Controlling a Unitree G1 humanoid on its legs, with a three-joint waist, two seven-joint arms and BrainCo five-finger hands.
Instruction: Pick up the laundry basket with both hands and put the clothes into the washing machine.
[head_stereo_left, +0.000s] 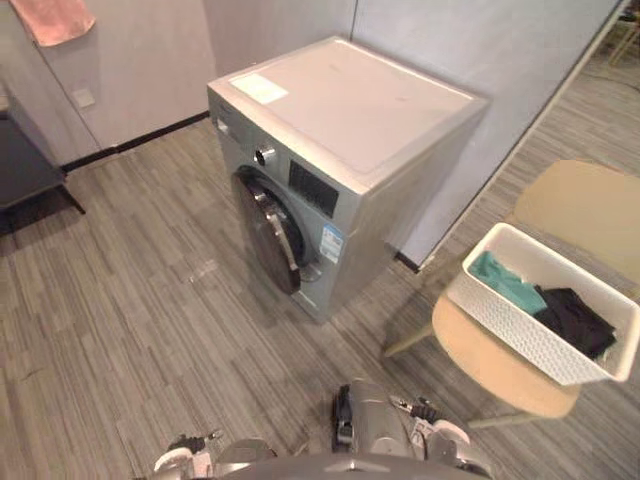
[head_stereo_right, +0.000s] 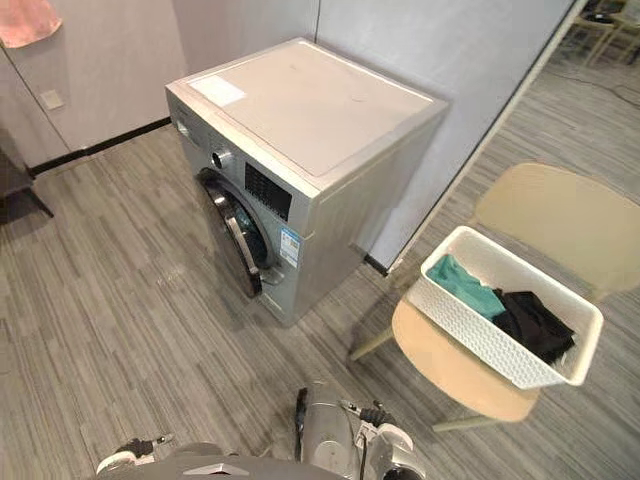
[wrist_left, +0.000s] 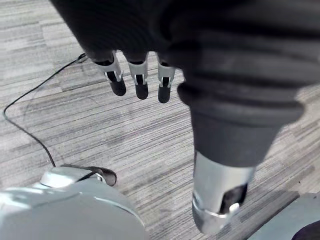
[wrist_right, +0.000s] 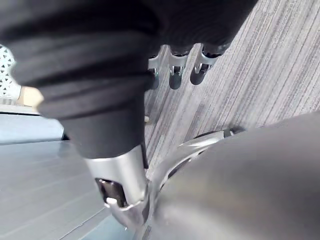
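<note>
Laundry basket (head_stereo_left: 520, 325) sits on the chair (head_stereo_left: 500, 372) seat with the clothes (head_stereo_left: 505, 283) inside, well apart from my hands. Left hand (wrist_left: 137, 75) and right hand (wrist_right: 175, 70) hang loosely spread, empty. Basket looks light and stiff; I'd grip both short-end rims.

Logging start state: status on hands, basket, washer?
Left hand and right hand open, empty. White basket on chair at robot's right, clothes inside, untouched. Washing machine ahead, door partly open.
</note>
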